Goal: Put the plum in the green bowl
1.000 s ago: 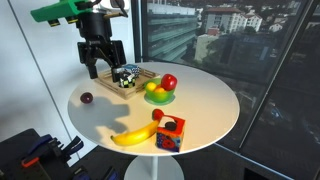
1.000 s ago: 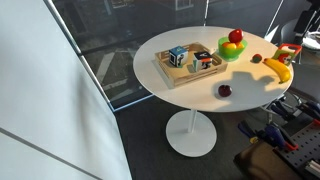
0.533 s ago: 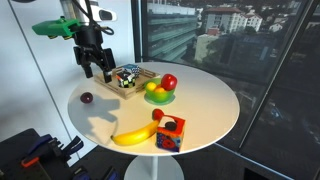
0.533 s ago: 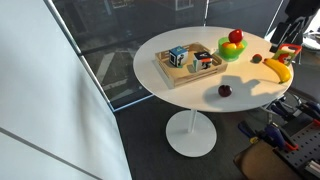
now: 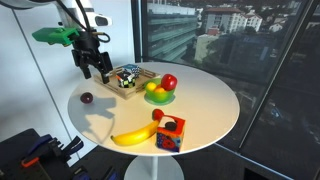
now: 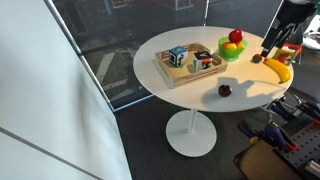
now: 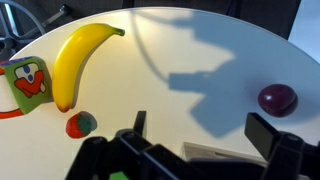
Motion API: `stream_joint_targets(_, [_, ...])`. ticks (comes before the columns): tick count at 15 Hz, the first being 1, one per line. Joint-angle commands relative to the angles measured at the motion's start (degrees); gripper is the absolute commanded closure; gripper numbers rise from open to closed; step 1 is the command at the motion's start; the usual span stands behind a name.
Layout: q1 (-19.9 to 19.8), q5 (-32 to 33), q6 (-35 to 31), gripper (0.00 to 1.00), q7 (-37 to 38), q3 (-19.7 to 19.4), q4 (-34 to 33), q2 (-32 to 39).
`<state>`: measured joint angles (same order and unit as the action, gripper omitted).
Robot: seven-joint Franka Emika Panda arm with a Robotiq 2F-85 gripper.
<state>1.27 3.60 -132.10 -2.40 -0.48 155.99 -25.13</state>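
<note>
Lowered toward the table [image 5: 205, 105] edge, jaws wide, empty — plum [image 7: 277, 98] lies clear.

— How do the outside cameras look?
— In an exterior view the counter [image 5: 205, 100] fills the middle: near, slightly above, facing the windows [image 5: 200, 30]. In an exterior view the counter [image 6: 180, 100] sits upper right: farther off, higher, looking down past a glass wall [image 6: 110, 40].
— Shared ground?
— The whole counter, banana [image 5: 130, 136] [image 6: 277, 70] and plum [image 5: 86, 98] [image 6: 224, 90] included.
— The wrist?
— Close over the counter [image 7: 250, 50], tilted down past the tool [image 7: 200, 135]; same banana [image 7: 75, 60], same plum [image 7: 277, 99].
</note>
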Motion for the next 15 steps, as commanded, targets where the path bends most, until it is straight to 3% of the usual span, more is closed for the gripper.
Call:
stream_joint_targets(1, [-0.25, -0.16, 0.11, 0.0, -0.11, 0.28, -0.06, -0.02])
stream_joint_targets(7, [1.09, -1.14, -2.16, 0.0, 1.01, 1.51, -0.86, 4.65])
stream_joint_targets(15, [4.94, -6.22, -12.29, 0.0, 4.8, 5.52, -1.2, 12.39])
